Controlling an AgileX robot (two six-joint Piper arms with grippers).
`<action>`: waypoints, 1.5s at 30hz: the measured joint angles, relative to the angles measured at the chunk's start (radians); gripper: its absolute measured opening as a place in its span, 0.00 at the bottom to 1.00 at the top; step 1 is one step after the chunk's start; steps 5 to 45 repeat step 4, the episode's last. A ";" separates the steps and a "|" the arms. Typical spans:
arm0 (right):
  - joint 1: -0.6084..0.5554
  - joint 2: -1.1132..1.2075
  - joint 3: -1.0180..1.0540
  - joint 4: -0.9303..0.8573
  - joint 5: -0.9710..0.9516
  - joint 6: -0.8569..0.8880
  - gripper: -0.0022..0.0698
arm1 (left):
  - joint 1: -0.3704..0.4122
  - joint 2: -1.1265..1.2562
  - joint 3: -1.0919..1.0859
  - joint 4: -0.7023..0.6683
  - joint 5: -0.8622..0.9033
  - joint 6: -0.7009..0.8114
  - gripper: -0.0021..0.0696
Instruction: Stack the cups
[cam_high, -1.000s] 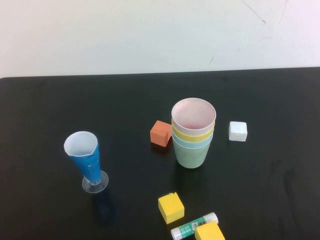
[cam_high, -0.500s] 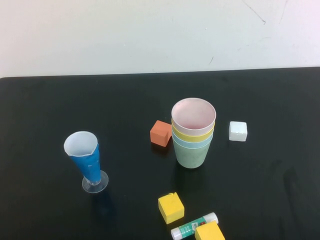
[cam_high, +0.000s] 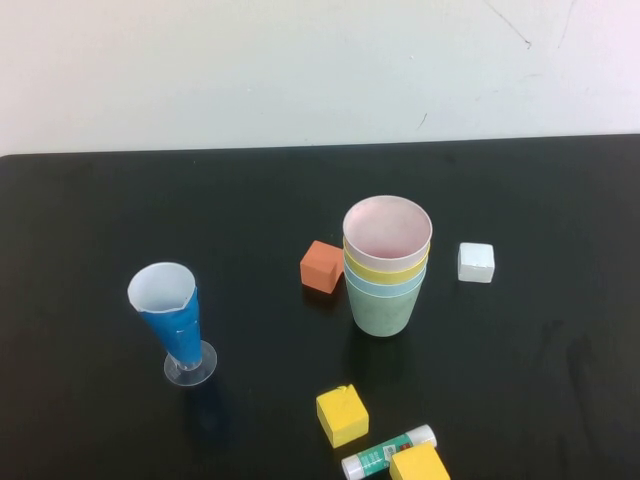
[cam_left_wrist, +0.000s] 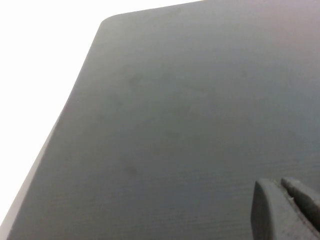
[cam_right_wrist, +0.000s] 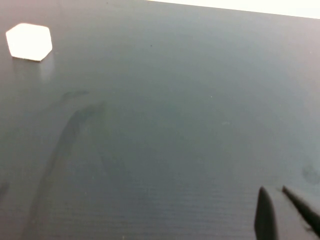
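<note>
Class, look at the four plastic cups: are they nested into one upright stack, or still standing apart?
Nested and upright: the pink cup sits inside the yellow cup, then the light blue cup, with the green cup outermost on the table.

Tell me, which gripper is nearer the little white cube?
Right. The right gripper, shut, hangs over bare table with the white cube in its wrist view, some way off. The left gripper, shut, sees only a bare table corner; neither gripper shows in the high view.

You see the left gripper (cam_left_wrist: 286, 207), its fingertips pressed together, low over bare black table (cam_left_wrist: 165, 130) near its rounded corner.
</note>
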 joint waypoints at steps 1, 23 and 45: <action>0.000 0.000 0.000 0.000 0.000 0.000 0.03 | 0.000 0.000 0.000 0.000 0.000 0.000 0.03; 0.000 0.000 0.000 0.000 0.000 0.000 0.03 | 0.000 0.000 0.000 0.000 0.000 0.000 0.03; 0.000 0.000 0.000 0.000 0.000 0.000 0.03 | 0.000 0.000 0.000 0.000 0.000 0.000 0.03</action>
